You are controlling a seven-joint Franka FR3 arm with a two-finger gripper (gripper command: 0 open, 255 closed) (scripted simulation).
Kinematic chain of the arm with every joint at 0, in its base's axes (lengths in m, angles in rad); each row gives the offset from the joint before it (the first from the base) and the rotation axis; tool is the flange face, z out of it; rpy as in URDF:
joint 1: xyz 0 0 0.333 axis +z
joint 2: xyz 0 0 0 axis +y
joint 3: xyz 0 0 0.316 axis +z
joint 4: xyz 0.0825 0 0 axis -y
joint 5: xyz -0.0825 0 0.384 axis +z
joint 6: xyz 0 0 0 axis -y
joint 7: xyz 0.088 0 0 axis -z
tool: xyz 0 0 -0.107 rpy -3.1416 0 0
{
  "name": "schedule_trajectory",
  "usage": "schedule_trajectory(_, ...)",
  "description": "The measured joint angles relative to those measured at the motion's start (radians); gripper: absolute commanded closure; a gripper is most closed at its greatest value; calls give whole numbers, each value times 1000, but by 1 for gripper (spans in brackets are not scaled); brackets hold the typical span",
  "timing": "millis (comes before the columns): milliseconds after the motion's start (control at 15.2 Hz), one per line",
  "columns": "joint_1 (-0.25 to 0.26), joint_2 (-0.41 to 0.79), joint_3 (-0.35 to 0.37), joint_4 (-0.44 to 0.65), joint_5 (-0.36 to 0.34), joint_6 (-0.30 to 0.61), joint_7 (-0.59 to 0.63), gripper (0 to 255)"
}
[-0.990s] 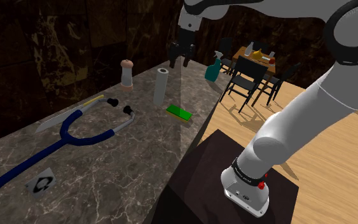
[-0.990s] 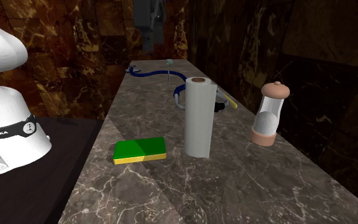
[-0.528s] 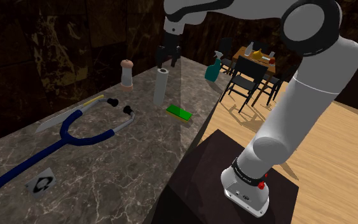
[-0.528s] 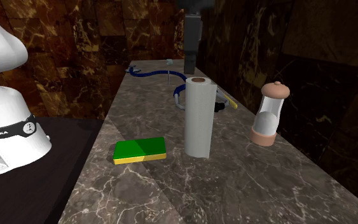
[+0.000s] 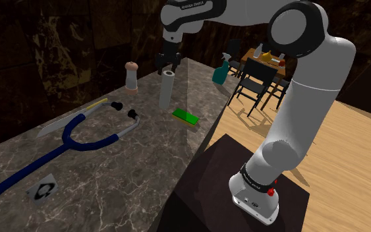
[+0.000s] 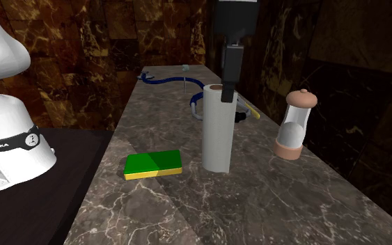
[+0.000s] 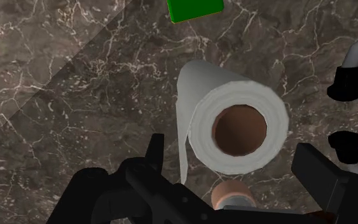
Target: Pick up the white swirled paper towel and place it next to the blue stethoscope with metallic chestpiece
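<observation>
My black 2-finger gripper (image 5: 168, 68) (image 6: 227, 89) (image 7: 232, 151) hangs open just over the top of the upright white paper towel roll with a brown cardboard core (image 5: 167, 92) (image 6: 216, 136) (image 7: 204, 105). In the wrist view my 2 fingers (image 7: 156, 151) stand apart on either side of the roll's upper end, and neither one touches it. A loose edge of sheet runs down the roll's side nearest my left-hand finger. The roll stands on the dark veined marble counter (image 5: 131, 171) (image 6: 257, 205) (image 7: 69, 89), between a flat green sponge with a yellow underside (image 5: 187, 117) (image 6: 153, 164) (image 7: 195, 9) and a tan-capped grinder with a clear middle (image 5: 132, 77) (image 6: 294, 125) (image 7: 231, 193). The blue-tubed stethoscope with black ear tips (image 5: 78, 135) (image 6: 161, 81) (image 7: 344, 83) lies flat on the counter, its ear tips near the roll and its tubing running well away from it toward the shoulder view's lower left.
</observation>
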Motion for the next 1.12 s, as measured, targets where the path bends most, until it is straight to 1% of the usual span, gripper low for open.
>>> schedule_trajectory(264, 1, 9, 1, -31, 1, 40, -2, 0)
schedule_trajectory(594, 0, 10, 1, -34, 2, 45, -3, 0)
schedule_trajectory(660, 0, 10, 1, -34, 2, 45, -3, 255)
schedule_trajectory(1122, 0, 11, 0, -32, 1, 44, -3, 255)
